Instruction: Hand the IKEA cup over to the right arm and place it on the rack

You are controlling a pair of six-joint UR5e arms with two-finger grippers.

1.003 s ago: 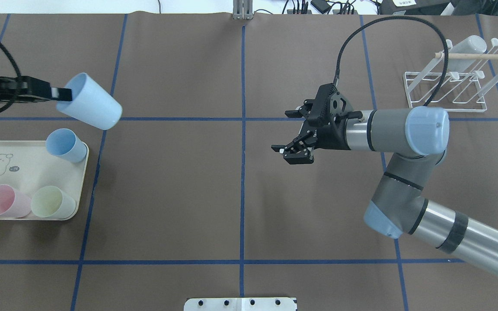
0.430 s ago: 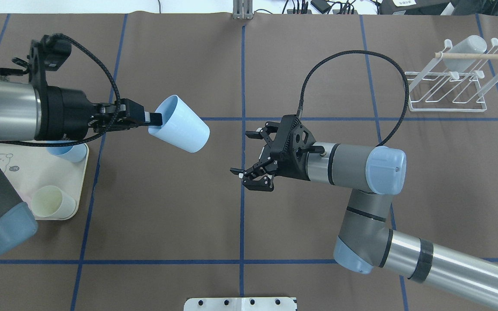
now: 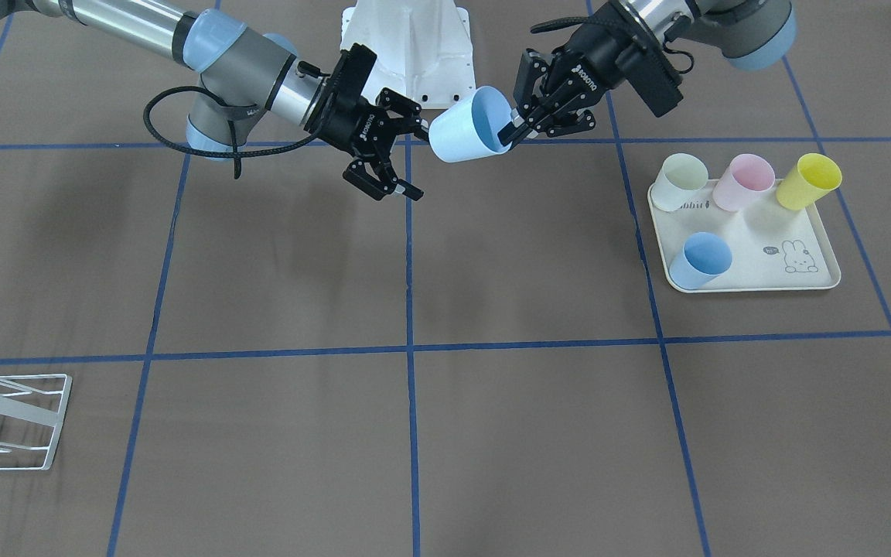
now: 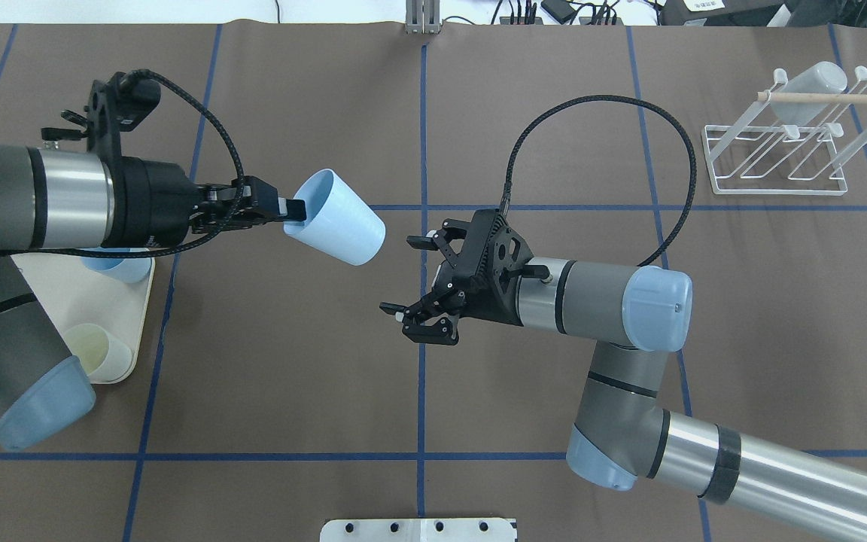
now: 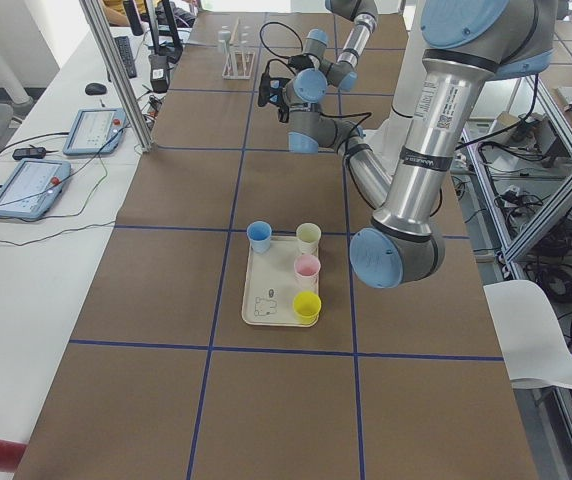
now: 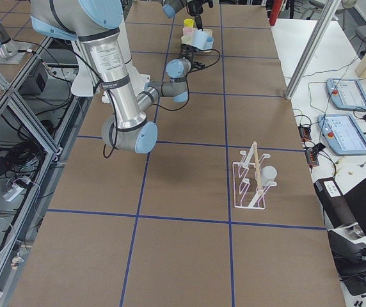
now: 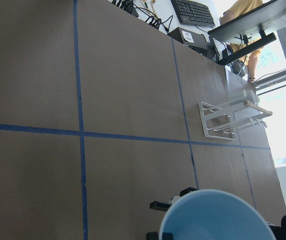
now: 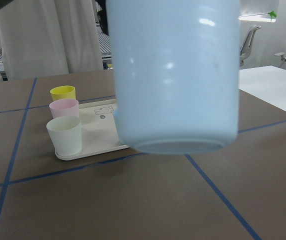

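The IKEA cup (image 4: 339, 226) is light blue and hangs tilted above the table's middle left, mouth toward the left arm. My left gripper (image 4: 294, 211) is shut on its rim; in the front-facing view this gripper (image 3: 509, 131) holds the cup (image 3: 465, 128) from the right. My right gripper (image 4: 403, 277) stands open just right of the cup's base, not touching it, and shows again in front (image 3: 413, 155). The cup (image 8: 175, 75) takes up the upper middle of the right wrist view. The white wire rack (image 4: 778, 192) stands at the far right.
A cream tray (image 3: 762, 263) at the left arm's side carries a blue cup (image 3: 699, 259), a cream cup (image 3: 681, 182), a pink cup (image 3: 747, 182) and a yellow cup (image 3: 805, 182). A pale grey cup (image 4: 810, 90) hangs on the rack. A cable loops above the right wrist.
The left arm has carried the blue cup rightward toward the table's centre. The right gripper has moved left and nearer to the cup, still open.
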